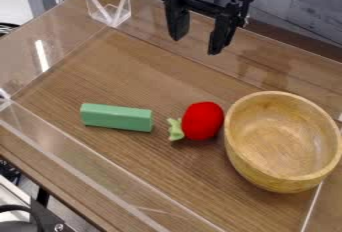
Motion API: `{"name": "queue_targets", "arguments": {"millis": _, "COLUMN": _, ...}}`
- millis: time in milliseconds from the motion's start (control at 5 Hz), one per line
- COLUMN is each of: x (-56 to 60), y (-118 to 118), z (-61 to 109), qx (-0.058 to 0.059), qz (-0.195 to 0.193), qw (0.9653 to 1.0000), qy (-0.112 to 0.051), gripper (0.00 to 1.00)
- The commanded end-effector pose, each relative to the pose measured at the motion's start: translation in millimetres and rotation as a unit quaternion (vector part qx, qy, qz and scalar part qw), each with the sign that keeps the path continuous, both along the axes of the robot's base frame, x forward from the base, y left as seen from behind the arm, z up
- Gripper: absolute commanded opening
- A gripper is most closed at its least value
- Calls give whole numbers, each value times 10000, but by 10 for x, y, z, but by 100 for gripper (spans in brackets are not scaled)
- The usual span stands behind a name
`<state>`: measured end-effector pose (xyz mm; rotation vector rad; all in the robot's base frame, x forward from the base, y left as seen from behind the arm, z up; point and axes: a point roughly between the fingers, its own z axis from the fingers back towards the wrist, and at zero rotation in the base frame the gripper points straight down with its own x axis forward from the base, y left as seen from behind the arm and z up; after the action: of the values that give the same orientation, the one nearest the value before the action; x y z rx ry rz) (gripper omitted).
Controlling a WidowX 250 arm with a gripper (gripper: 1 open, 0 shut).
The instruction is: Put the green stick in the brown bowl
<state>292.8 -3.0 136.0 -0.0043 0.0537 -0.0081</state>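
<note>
Above wooden table [147,66], near far edge: black gripper [199,36] pointing down, fingers [175,24] spread apart, nothing between them, nothing touched. Well below and left of fingers: green stick [116,117], flat on table, long side running left-right. Below fingers, slightly right of stick: red round toy [202,120] with small green leaves. Below and right of fingers: brown bowl [282,174], upright, just beside toy. Clear low wall [54,51] surrounds table.
</note>
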Motion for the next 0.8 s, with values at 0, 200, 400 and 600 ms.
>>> {"name": "queue_targets", "arguments": {"millis": 0, "x": -41, "y": -14, "z": -156, "qx": 3, "qz": -445, "qw": 9989, "qy": 143, "gripper": 100}}
{"name": "queue_targets", "arguments": {"millis": 200, "x": -194, "y": 73, "z": -357, "qx": 98, "qz": -1283, "qw": 9914, "qy": 241, "gripper": 100}}
{"name": "queue_targets", "arguments": {"millis": 400, "x": -350, "y": 182, "z": -522, "qx": 159, "qz": -2102, "qw": 9772, "qy": 253, "gripper": 100}}
{"name": "queue_targets", "arguments": {"millis": 600, "x": -484, "y": 311, "z": -475, "qx": 227, "qz": -3018, "qw": 9528, "qy": 227, "gripper": 100}}
